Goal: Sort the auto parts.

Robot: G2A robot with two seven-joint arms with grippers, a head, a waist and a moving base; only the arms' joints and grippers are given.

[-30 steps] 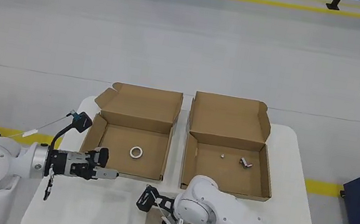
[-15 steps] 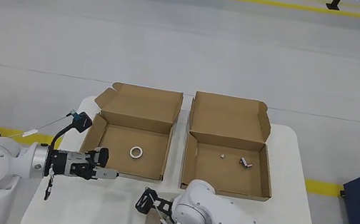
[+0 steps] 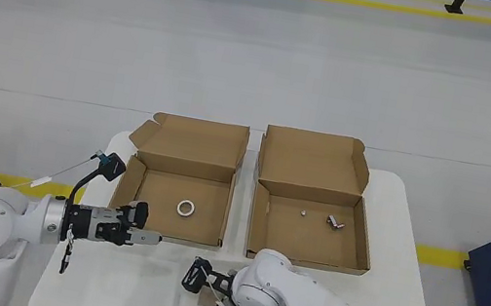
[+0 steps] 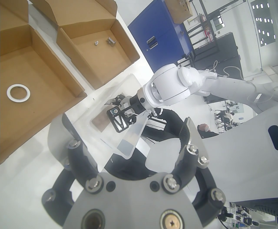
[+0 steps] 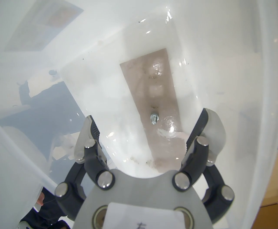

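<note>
White surface (image 3: 393, 268) in a bare hall, grey floor beyond.

Nearest the robot, clear bin (image 5: 239, 65) at the near edge. Holds one small bolt (image 5: 154, 119), lying on a brown patch (image 5: 149, 86) of the bin's base.

Right tool (image 5: 147, 116): down inside the bin, spread wide to either side of the bolt, gripping nothing. Over the last second, shifts slightly toward the near edge, with no closing so far. Reads as lining up for the pick. Bolt apparently not yet touched.

Left tool (image 3: 144, 221): open and empty, parked just beside the front corner of the left box (image 3: 165, 188). Unmoved in that same second.

Farther out, cardboard, lids thrown back, side by side. Left box: one white ring (image 3: 185, 208). Right box (image 3: 309, 243): a small bolt (image 3: 303, 203) and a metal clip (image 3: 335, 221), near each other.

Suggests sorting partly done, with the bolt next. Probably bound for the right box with the other small hardware, though only a guess. Calls for jaws centred on the bolt before closing. Small and round, so liable to roll or slip out.
</note>
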